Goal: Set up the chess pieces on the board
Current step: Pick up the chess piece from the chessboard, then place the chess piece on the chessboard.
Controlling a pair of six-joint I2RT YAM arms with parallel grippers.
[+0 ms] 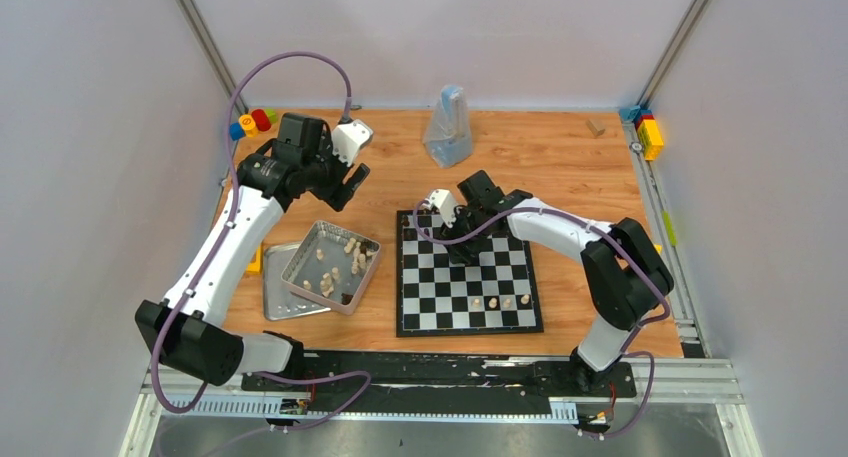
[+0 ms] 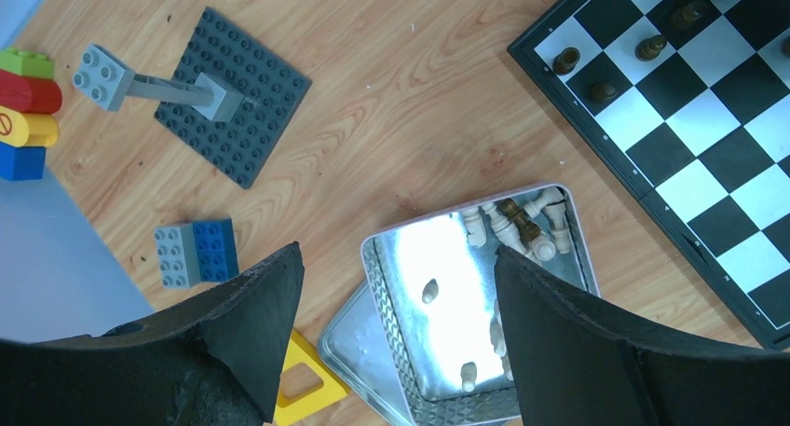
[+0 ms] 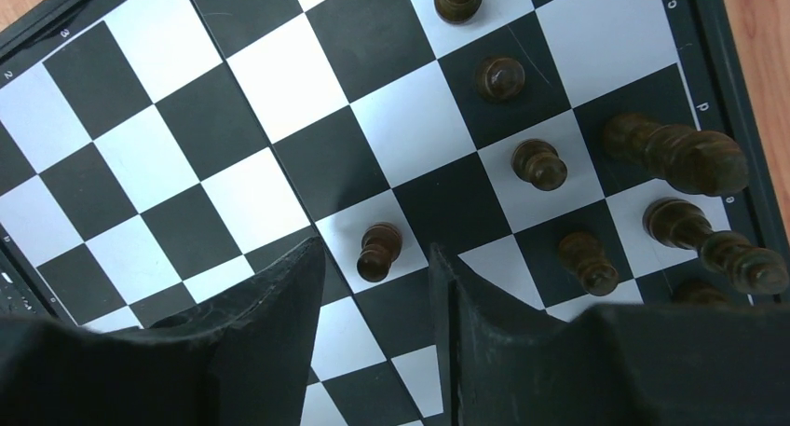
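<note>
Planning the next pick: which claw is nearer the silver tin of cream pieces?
Left. The left claw hangs just beyond the tin's far edge; the right claw is over the board's far rows.

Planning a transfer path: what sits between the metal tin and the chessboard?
Only bare wooden tabletop separates tin and chessboard, seen in the left wrist view.

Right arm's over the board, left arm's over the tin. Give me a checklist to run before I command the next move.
1. Right gripper clamped on the dark pawn: not yet, still closing.
2. Dark pawn standing on its square: ok.
3. Left gripper open and empty: ok.
4. Tin below it, cream pieces inside: ok.
5. Board fully set: not ok, only a few near-edge pieces besides the dark far-edge ones.
6. Pawn centred on its square: cannot tell.
</note>
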